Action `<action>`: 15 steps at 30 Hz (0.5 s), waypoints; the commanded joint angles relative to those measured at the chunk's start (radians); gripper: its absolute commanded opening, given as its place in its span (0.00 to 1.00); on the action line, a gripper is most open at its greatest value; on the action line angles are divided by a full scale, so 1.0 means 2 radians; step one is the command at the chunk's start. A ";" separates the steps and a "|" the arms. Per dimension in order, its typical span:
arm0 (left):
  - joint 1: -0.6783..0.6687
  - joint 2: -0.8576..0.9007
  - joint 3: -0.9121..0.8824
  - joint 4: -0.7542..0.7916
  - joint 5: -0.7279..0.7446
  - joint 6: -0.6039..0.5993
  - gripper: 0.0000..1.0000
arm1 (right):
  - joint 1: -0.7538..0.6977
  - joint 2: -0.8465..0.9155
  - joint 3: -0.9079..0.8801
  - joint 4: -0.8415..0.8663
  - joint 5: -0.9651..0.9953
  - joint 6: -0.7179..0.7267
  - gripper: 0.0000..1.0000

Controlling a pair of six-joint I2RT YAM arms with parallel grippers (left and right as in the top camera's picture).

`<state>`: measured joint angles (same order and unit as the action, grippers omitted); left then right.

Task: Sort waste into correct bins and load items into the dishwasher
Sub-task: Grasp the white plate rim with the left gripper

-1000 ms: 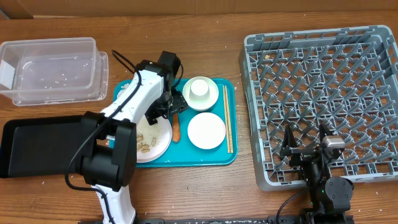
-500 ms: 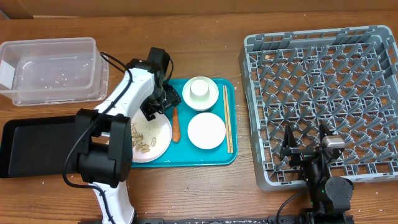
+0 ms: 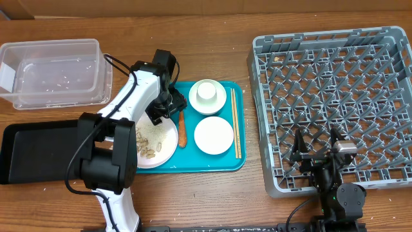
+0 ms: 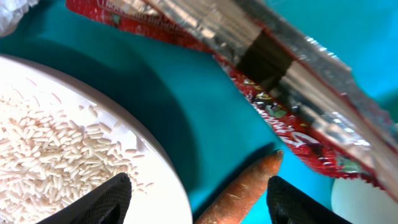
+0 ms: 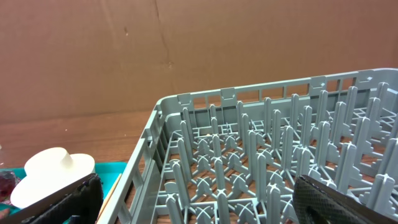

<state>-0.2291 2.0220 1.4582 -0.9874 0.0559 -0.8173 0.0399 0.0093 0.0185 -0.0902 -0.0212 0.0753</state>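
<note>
Left fingers spread, pinching nothing, low over the teal tray. Carrot lies between them on the tray, just beside the big plate with rice. Red wrapper sits just beyond the carrot tip. Right fingers also spread, empty, over the rack's near-left part on the counter.

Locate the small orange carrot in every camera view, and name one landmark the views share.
Overhead: the carrot lies on the teal tray, between the rice plate and the smaller white plate.
Left wrist: carrot at bottom centre, beside the rice plate, below the red wrapper in the picture.
Right wrist: not in it.
Shared landmark: the teal tray, visible in all three.
</note>
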 commanded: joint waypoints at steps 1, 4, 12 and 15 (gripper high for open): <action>-0.002 0.009 -0.014 -0.001 -0.008 -0.009 0.70 | -0.001 -0.003 -0.005 0.003 0.002 0.001 1.00; -0.002 0.009 -0.026 0.002 -0.008 -0.021 0.71 | -0.001 -0.003 -0.005 0.003 0.002 0.001 1.00; -0.001 0.009 -0.062 0.040 -0.005 -0.022 0.67 | -0.001 -0.003 -0.005 0.003 0.002 0.001 1.00; -0.001 0.009 -0.062 0.040 -0.005 -0.022 0.62 | -0.001 -0.003 -0.005 0.003 0.002 0.001 1.00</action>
<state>-0.2264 2.0075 1.3739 -0.9146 0.0551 -0.8398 0.0399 0.0093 0.0185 -0.0898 -0.0216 0.0750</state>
